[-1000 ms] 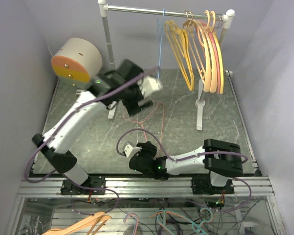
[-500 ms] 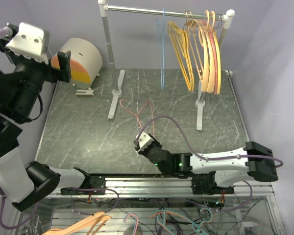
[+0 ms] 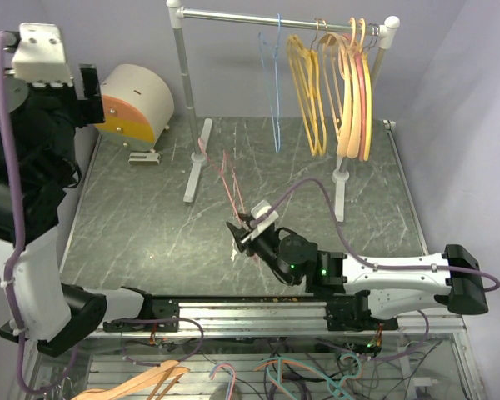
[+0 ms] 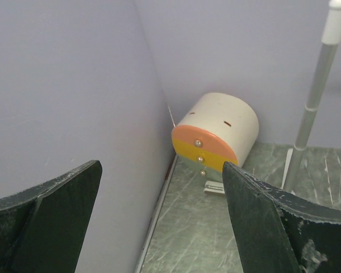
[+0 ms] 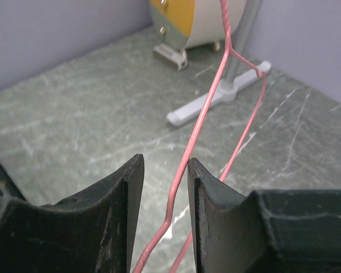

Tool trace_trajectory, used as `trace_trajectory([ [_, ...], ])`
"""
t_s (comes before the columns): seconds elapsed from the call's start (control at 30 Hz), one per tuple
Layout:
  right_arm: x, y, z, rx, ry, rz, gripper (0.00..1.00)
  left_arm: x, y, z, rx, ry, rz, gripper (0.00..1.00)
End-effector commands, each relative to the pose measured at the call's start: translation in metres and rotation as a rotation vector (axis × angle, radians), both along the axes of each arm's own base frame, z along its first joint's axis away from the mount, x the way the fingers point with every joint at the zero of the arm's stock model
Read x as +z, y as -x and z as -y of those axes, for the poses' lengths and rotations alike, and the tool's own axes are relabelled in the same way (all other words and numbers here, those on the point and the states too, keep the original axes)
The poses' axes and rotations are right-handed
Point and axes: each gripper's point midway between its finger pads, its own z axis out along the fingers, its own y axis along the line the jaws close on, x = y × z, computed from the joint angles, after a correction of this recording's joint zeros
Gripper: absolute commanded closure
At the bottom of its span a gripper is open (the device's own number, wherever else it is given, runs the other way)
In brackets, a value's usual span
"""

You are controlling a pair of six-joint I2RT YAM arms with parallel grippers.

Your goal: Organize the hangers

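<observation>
On the white-and-metal rail (image 3: 233, 15) hang a thin blue wire hanger (image 3: 273, 75), yellow hangers (image 3: 304, 92) and peach, orange and pink ones (image 3: 354, 92). A thin pink wire hanger (image 3: 230, 179) (image 5: 207, 108) is tipped up off the table near the rail's left foot. Its wire runs between the fingers of my right gripper (image 3: 243, 229) (image 5: 162, 165), which is shut on it low down; the fingertips stand a little apart, the wire against the right one. My left gripper (image 3: 82, 92) (image 4: 159, 165) is open and empty, raised high by the left wall.
A cream drum with an orange and yellow face (image 3: 137, 100) (image 4: 221, 131) sits at the back left corner. The rail's two feet (image 3: 196, 171) (image 3: 340, 196) rest on the dark marble table (image 3: 150, 233). Below the front edge, more hangers (image 3: 142, 385) lie among cables.
My left arm swung away from the rail, up to the left wall. My right arm lifted above the table, and the pink wire hanger tipped up from lying flat.
</observation>
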Motion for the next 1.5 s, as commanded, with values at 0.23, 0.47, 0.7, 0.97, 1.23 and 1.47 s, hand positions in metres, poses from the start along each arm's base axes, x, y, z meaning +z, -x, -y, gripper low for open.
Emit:
trace_trajectory([
  [0.23,0.132,-0.070,0.004,-0.339,-0.281,0.195,1.00,0.033,0.030,-0.024,0.090,0.063,0.143,0.01],
  [0.47,0.178,-0.122,-0.002,-0.328,-0.367,0.230,1.00,0.031,0.027,-0.027,0.113,0.049,0.134,0.01],
  [0.7,0.216,-0.173,-0.011,-0.300,-0.410,0.260,1.00,0.028,0.023,-0.025,0.107,0.037,0.122,0.01],
  [0.97,0.229,-0.219,-0.022,-0.278,-0.439,0.233,1.00,0.025,0.021,-0.023,0.096,0.024,0.111,0.01],
  [1.23,0.215,-0.242,-0.021,-0.307,-0.438,0.202,1.00,0.021,0.019,-0.023,0.099,0.015,0.097,0.01],
  [1.47,0.192,-0.251,-0.017,-0.354,-0.390,0.186,1.00,0.023,0.019,-0.029,0.141,0.011,0.103,0.01],
])
